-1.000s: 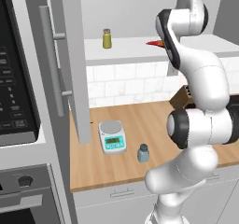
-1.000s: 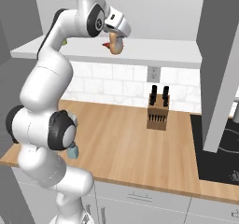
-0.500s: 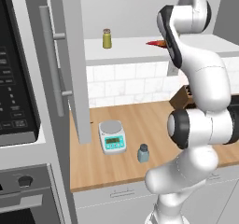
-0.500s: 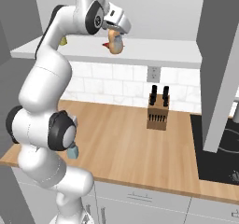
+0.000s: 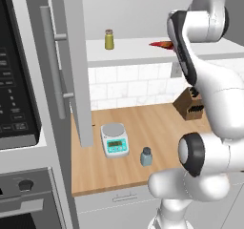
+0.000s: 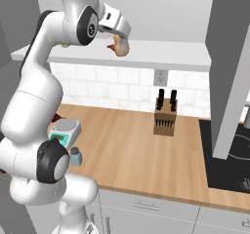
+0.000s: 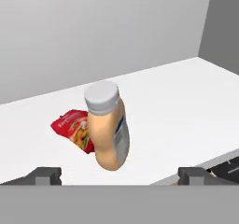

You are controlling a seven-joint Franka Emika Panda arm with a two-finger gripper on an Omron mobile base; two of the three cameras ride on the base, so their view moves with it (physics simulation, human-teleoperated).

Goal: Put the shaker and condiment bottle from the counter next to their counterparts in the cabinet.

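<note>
The gripper is standing wide, released. The bottle is sitting on the cabinet shelf at its 12 o'clock, leaning toward it, touching the red bottle at 10 o'clock.

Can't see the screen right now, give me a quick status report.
Gripper open at the cabinet shelf. Condiment bottle on the shelf beside the red bottle. Shaker on the counter.

The orange-tan condiment bottle, pale cap up, leans over the cabinet shelf, apparently touching the red pointed bottle, while the shaker stands on the counter.
</note>
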